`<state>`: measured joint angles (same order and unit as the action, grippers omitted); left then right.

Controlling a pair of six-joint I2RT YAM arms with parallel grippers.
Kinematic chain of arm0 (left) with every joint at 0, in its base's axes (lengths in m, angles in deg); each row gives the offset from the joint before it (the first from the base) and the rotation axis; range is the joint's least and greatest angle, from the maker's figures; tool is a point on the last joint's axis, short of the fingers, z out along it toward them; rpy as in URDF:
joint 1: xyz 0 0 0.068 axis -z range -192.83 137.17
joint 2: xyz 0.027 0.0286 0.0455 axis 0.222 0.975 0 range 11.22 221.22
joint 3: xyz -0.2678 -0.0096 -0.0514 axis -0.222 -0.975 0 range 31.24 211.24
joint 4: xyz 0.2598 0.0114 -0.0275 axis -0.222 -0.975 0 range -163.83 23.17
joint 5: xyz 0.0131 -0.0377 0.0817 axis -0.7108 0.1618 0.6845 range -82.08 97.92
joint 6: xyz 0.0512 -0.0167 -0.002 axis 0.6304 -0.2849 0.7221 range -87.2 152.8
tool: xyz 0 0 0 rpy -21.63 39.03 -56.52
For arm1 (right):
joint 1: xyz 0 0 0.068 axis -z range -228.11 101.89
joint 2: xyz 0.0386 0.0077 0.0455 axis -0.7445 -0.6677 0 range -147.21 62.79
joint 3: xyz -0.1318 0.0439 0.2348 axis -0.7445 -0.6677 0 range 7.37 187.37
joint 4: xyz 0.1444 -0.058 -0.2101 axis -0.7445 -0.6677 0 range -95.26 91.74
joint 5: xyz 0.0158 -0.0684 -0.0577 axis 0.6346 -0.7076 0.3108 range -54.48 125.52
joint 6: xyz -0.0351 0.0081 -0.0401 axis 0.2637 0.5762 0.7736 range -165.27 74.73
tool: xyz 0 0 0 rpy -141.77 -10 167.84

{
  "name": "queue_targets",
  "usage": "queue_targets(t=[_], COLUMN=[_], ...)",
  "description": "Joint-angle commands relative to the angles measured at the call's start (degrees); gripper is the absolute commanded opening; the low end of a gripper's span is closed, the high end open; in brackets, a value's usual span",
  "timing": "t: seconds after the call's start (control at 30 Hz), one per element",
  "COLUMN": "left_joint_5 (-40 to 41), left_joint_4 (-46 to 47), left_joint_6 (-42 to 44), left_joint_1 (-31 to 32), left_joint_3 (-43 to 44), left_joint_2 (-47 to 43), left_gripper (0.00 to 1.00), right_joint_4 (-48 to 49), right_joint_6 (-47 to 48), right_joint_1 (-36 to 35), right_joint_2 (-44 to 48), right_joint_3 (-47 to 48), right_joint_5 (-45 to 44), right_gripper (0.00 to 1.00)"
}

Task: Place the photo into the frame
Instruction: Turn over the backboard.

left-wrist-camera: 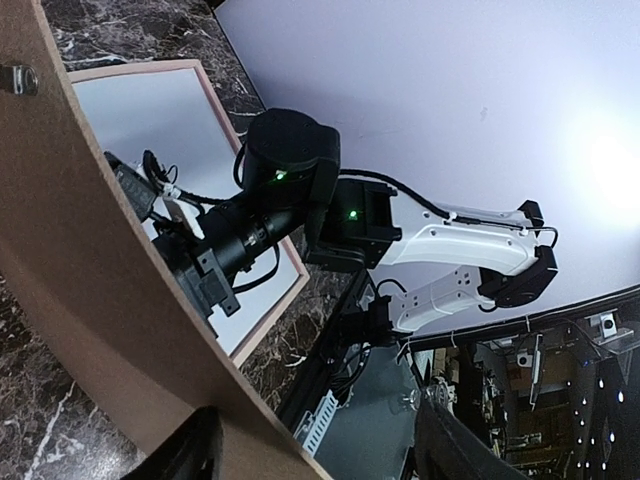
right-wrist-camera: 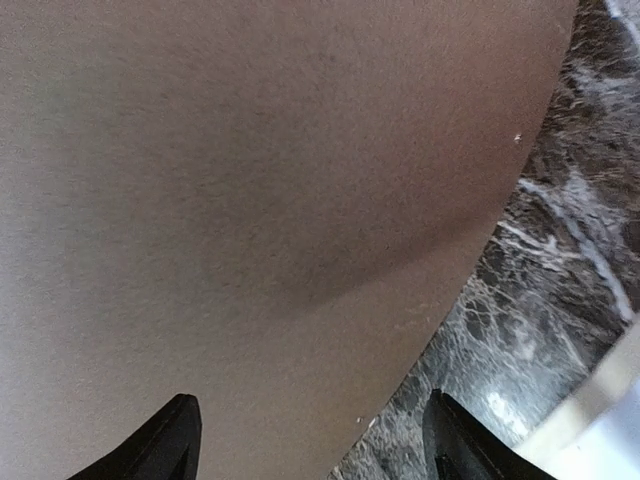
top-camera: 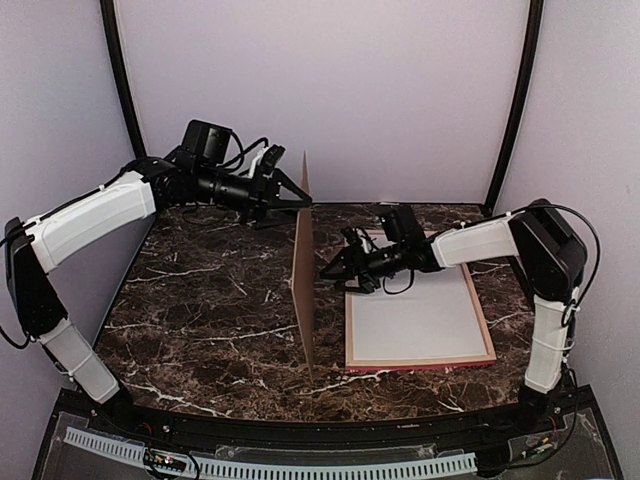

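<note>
Left gripper [top-camera: 298,200] and right gripper [top-camera: 328,270] were seen open at the central upright board [top-camera: 303,290]; the frame [top-camera: 420,364], lower right, was judged unfilled.

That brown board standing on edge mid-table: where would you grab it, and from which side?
Probably by its top edge, from above. The brown board stands upright and is thin, so two fingers can straddle that free edge. Its broad faces are too wide to span, and its bottom edge rests on the table.
</note>
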<state>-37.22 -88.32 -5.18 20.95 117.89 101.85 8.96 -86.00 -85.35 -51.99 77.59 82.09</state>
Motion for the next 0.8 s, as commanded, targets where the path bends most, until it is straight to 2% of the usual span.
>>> queue_targets(t=[0.0,0.13,0.3,0.53,0.67,0.77], left_joint_5=[1.4,1.6,1.7,1.3,1.4,2.0], left_joint_4=[0.4,0.6,0.8,1.2,1.2,1.1], left_joint_6=[0.5,0.6,0.6,0.5,0.9,1.4], left_joint_1=[2.5,4.3,5.9,6.8,6.8,6.8], left_joint_3=[4.3,7.3,9.7,11.3,10.5,9.5], left_joint_2=[2.2,5.5,7.5,8.9,8.8,8.6], left_gripper=[0.68,0.68,0.68,0.68,0.68,0.68], right_joint_4=[-4.0,-6.6,-10.6,-12.0,-13.5,-9.2], right_joint_6=[2.6,2.0,0.3,-3.4,-2.6,-4.5], right_joint_1=[5.2,9.9,11.4,11.4,11.7,11.8], right_joint_2=[9.1,15.4,20.9,22.2,21.8,22.3], right_joint_3=[-2.3,-3.5,0.2,6.0,3.8,0.2], right_joint_5=[-1.2,-0.7,0.2,1.8,0.7,1.7], right_gripper=[0.78,0.78,0.80,0.80,0.77,0.75])
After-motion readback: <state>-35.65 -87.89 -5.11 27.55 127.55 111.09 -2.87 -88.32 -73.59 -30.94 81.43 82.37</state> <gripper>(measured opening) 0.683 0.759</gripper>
